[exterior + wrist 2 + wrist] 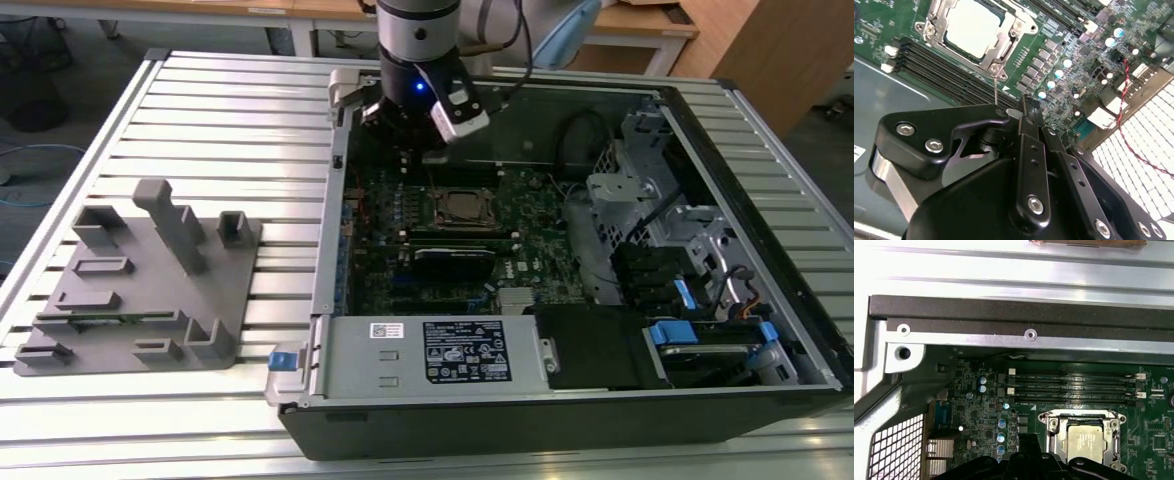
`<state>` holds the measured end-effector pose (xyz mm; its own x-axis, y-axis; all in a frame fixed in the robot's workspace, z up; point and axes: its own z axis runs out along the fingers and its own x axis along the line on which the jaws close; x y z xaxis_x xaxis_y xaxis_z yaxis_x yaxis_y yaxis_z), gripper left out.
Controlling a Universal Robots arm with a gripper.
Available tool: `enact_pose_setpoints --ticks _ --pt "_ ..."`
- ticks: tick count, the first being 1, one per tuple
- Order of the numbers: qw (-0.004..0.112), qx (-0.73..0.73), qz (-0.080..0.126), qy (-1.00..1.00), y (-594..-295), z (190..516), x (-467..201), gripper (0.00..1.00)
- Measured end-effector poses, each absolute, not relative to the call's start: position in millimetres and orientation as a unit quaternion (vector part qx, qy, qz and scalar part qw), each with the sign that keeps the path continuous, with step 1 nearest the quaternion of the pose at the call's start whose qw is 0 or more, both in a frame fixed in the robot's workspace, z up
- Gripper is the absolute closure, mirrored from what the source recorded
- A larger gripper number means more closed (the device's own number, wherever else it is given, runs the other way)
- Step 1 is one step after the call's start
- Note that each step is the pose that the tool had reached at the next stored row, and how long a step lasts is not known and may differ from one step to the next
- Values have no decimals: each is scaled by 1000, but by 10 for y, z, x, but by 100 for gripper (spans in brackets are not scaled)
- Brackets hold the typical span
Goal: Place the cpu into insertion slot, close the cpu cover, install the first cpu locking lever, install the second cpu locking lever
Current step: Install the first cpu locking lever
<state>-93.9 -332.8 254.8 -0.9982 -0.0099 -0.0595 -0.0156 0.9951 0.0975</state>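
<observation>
cpu (974,31) seated under lowered cpu cover (1004,42), just ahead of end effector (1024,106), pressed together, empty. Probably first-lever step; needs precise catch on thin lever (995,87).

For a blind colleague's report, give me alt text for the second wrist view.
The black gripper looms in the foreground over a green motherboard, its tip close to a thin metal rod. Beyond it, the pale cpu lies framed by the silver cpu cover.

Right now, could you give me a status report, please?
End effector low over green motherboard. Pale silver-beige square cpu seated, thin silver frame cover down around it. Thin wire lever juts toward end effector.
</observation>
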Motion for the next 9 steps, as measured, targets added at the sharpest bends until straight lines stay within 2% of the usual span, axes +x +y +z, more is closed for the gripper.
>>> enact_pose_setpoints --ticks 4,9 --pt "25 -6 49 998 -3328 2549 -937 89" --pt "26 -5 88 996 -3327 2548 -937 89"
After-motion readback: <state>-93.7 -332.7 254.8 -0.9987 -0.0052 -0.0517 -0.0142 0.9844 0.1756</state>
